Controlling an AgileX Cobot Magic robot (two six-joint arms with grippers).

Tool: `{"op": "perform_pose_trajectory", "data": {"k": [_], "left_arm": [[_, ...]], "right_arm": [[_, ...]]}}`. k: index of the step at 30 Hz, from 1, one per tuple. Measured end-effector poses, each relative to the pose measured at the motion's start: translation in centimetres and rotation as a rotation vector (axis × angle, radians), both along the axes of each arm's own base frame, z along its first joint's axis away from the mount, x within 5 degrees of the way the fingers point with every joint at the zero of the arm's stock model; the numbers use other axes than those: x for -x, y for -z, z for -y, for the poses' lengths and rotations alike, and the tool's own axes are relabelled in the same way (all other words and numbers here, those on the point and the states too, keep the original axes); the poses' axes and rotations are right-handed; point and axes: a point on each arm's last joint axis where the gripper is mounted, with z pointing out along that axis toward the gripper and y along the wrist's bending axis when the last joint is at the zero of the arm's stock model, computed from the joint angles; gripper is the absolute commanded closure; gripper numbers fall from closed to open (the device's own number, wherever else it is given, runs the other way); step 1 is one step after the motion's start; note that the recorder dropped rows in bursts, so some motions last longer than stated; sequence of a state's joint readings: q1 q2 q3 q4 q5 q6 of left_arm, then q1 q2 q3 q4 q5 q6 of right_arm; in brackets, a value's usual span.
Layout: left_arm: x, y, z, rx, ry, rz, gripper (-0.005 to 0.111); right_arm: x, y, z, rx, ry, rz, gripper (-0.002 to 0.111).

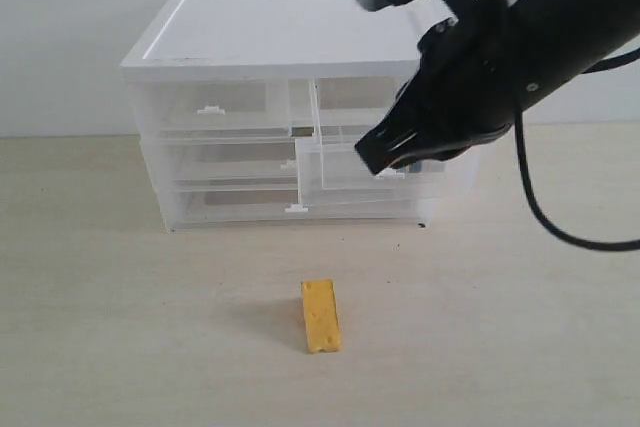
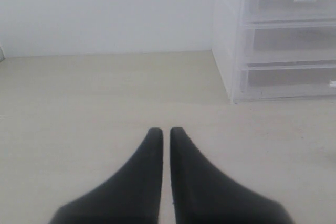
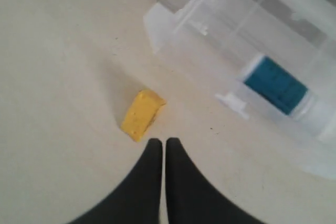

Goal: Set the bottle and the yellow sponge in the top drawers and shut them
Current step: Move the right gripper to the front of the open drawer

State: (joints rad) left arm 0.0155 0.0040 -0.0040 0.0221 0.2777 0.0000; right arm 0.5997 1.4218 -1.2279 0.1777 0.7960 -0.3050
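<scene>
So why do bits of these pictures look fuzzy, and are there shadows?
Exterior view: soft, even light; the small yellow pitted sponge block throws a faint shadow to its left, and the black right arm looks slightly smeared. Right wrist view: the squat teal-labelled bottle is blurred inside the translucent plastic drawer. Left wrist view: pale, washed out, with soft-edged black fingers.

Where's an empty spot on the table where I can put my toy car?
The table is bare left of the yellow sponge and right of it. A narrower strip runs between sponge and drawer unit. Crowded: the open top drawer, where the right end effector hangs.
</scene>
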Motion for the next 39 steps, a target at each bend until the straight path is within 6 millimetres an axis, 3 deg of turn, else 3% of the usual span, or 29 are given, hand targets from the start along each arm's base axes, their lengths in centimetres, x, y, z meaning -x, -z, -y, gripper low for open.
{"op": "perform_pose_trajectory", "data": {"k": [5,10,14,27,39], "left_arm": [[0.0,0.0,0.0,0.000,0.000,0.000,0.102],[0.0,0.0,0.0,0.000,0.000,0.000,0.102],[0.0,0.0,0.0,0.000,0.000,0.000,0.102],[0.0,0.0,0.0,0.000,0.000,0.000,0.102],[0.0,0.0,0.0,0.000,0.000,0.000,0.102]], "right_arm": [[0.3,1.9,-2.0,0.042,-0.058,-0.053,0.108],[-1.1,4.6,-2.6,0.128,-0.053,-0.087,0.108],[-2.3,5.6,-2.6,0.177,-0.025,-0.040,0.108],[-4.2,4.7,-3.0,0.143,0.006,0.194,0.108],[-6.6,5.5,-2.4,0.140,0.068,0.300,0.108]]}}
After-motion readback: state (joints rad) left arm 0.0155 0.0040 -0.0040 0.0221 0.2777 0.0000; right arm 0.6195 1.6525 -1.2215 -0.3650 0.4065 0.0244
